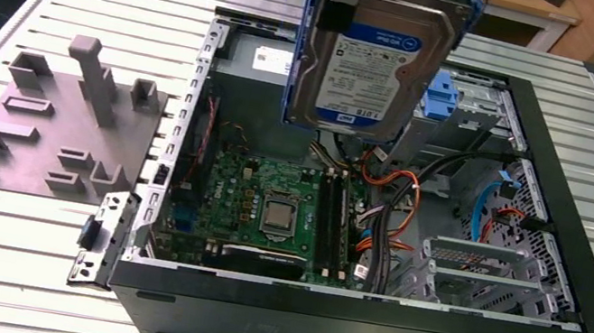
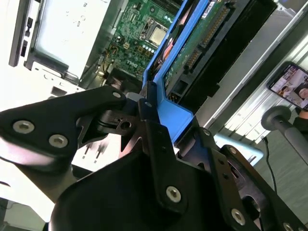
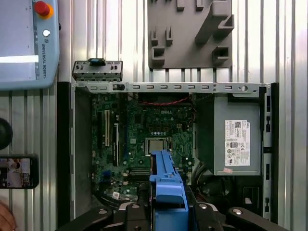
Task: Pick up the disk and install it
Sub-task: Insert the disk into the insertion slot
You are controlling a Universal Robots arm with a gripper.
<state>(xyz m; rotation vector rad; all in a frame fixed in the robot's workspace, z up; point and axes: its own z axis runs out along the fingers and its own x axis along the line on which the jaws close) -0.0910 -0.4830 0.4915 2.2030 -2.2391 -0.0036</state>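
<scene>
Gripper [image 2: 150, 109] pinches the disk [image 1: 371, 60] by its blue rail [image 3: 166, 179], upright above the open case [image 1: 367, 324], where a slip from that thin plastic hold could drop it onto the motherboard [image 1: 265, 209].

Case [image 1: 366, 330], exterior view: open on top; disk [image 1: 374, 61] hangs over its 12 o'clock end.
Board [image 1: 232, 201]: low, free room above.
Cables [image 1: 391, 203]: crowd board's 3 o'clock.
Cage [image 1: 475, 269]: blocks 4 o'clock corner.
Plate [image 1: 35, 129]: pegs upright outside, 9 o'clock.
</scene>
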